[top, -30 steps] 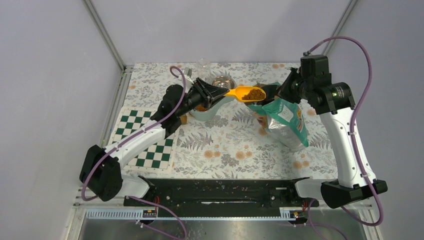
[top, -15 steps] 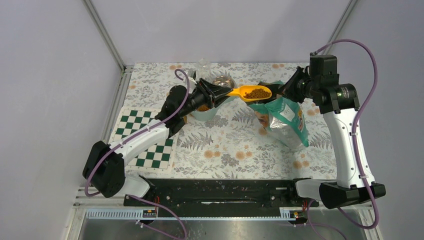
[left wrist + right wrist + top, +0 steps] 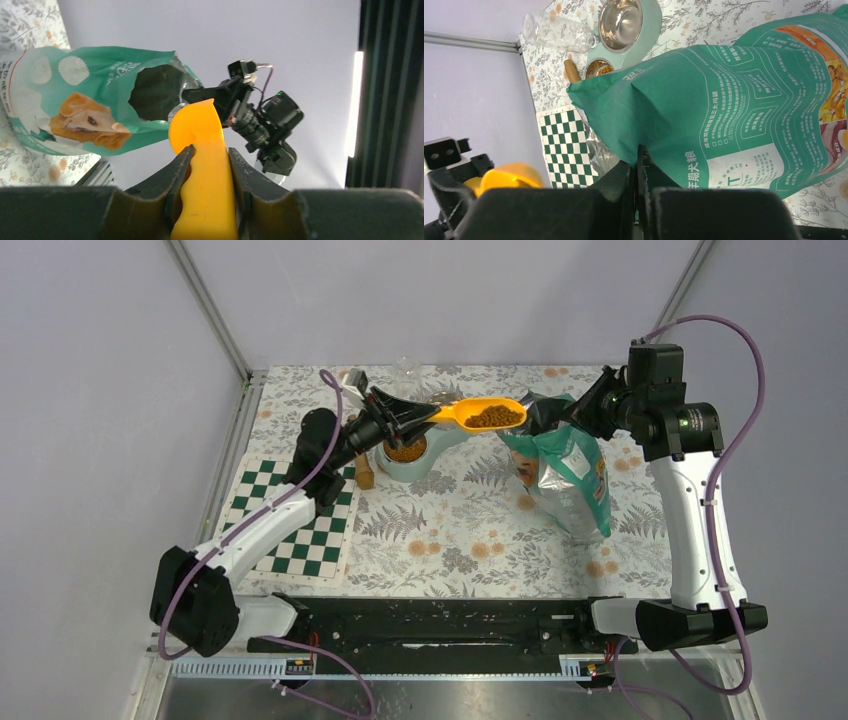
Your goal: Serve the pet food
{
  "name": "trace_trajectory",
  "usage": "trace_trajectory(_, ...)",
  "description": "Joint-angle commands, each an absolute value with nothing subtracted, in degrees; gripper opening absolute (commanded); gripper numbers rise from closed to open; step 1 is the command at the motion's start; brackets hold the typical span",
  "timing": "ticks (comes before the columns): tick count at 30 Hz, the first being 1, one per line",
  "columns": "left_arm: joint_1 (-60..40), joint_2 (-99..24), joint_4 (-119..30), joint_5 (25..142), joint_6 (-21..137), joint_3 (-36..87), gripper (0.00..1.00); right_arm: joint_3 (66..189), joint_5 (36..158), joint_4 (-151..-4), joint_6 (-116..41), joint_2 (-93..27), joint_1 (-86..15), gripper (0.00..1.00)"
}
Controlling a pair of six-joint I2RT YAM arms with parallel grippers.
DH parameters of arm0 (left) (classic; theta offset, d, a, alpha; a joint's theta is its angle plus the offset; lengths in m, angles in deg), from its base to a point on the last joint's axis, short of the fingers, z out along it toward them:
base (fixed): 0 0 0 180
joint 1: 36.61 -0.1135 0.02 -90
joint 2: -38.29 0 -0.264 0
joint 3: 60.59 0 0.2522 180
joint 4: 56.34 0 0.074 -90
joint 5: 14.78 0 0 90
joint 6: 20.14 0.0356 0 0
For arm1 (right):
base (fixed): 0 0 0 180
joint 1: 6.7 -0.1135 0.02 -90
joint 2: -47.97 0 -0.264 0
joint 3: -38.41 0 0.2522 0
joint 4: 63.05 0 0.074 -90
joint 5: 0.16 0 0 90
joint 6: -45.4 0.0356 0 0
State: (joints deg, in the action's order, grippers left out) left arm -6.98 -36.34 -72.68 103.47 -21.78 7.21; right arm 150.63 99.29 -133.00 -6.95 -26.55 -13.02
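Teal-and-silver foil bag printed with a golden dog (image 3: 562, 465) stands upright with its mouth open. Its top edge is pinched between the fully closed fingers of the right gripper (image 3: 636, 159). Mint double-bowl feeder (image 3: 425, 468): near bowl holds kibble, far bowl mostly hidden behind the left gripper (image 3: 418, 416) in top view. Left gripper is clamped tight on the handle of the orange plastic scoop (image 3: 482, 414), held in the air between feeder and bag. Brown kibble pet food (image 3: 492, 418) sits heaped in the scoop, just ahead of the left fingertips. Left wrist view shows the scoop's handle, with the bag and right gripper beyond. The bag's inside is dark and unreadable.

White arms (image 3: 690, 530), black joints (image 3: 680, 427), looping purple cables (image 3: 703, 318).
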Motion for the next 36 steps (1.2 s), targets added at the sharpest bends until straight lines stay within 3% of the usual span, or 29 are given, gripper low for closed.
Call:
trace_trajectory(1,-9.0,-31.6,-80.1,105.0,-25.6,5.9,0.00,155.2,102.1,-123.3,-5.0,-24.8,-12.3,0.00)
trace_trajectory(16,-15.7,-29.1,-73.9,92.3,-22.1,0.6,0.00,151.8,101.1,-123.1,-6.3,-21.4,-10.4,0.00)
trace_trajectory(24,-18.0,-33.3,-80.2,84.1,-17.8,-3.3,0.00,150.1,102.1,-121.9,-5.6,-19.8,-10.4,0.00)
trace_trajectory(36,-18.6,-47.4,-83.6,75.9,-10.9,1.8,0.00,150.6,102.5,-121.7,-5.6,-19.0,-10.4,0.00)
